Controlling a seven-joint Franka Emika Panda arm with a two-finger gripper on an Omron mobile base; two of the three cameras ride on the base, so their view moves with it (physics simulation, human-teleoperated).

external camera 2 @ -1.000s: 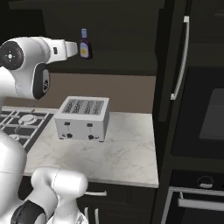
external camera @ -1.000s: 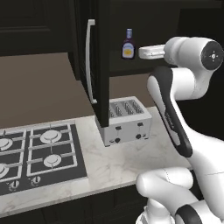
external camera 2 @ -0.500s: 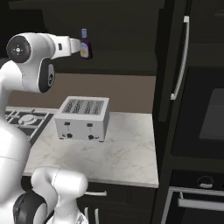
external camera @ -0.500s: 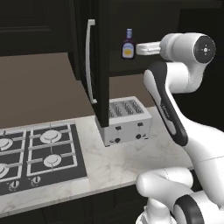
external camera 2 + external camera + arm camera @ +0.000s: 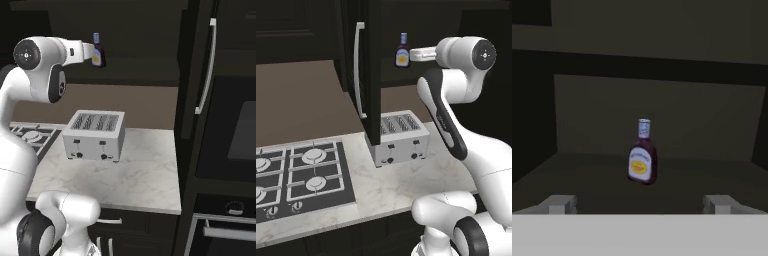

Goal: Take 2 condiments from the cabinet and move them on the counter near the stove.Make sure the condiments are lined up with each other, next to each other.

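The gripper [image 5: 639,204] is standing spread wide, its two fingertips [image 5: 558,204] sitting far apart at the bottom of the hand view and pinching nothing. Straight ahead of it, centred between the tips and apart from them, the bottle [image 5: 642,153] is standing upright on the dark shelf [image 5: 587,180] inside the cabinet [image 5: 374,75]. Its yellow label is facing the hand and its pale blue neck is pointing up. Nothing is touching it.

From the left base view, the hand [image 5: 422,53] is reaching level into the open cabinet, with the bottle [image 5: 402,51] just beyond its end. The cabinet door is hanging open on the far side of the bottle from the hand, its bar handle [image 5: 359,70] running down the edge. In the right base view the hand [image 5: 86,51] is likewise pointing at the bottle [image 5: 97,51], which is sitting right at its front; whether the tips are already flanking it is hard to tell from that side.

Well below the hand, a toaster [image 5: 400,137] is sitting on the counter [image 5: 391,185]. The stove [image 5: 298,177] is lying on the same counter, beyond the toaster and further from the hand.
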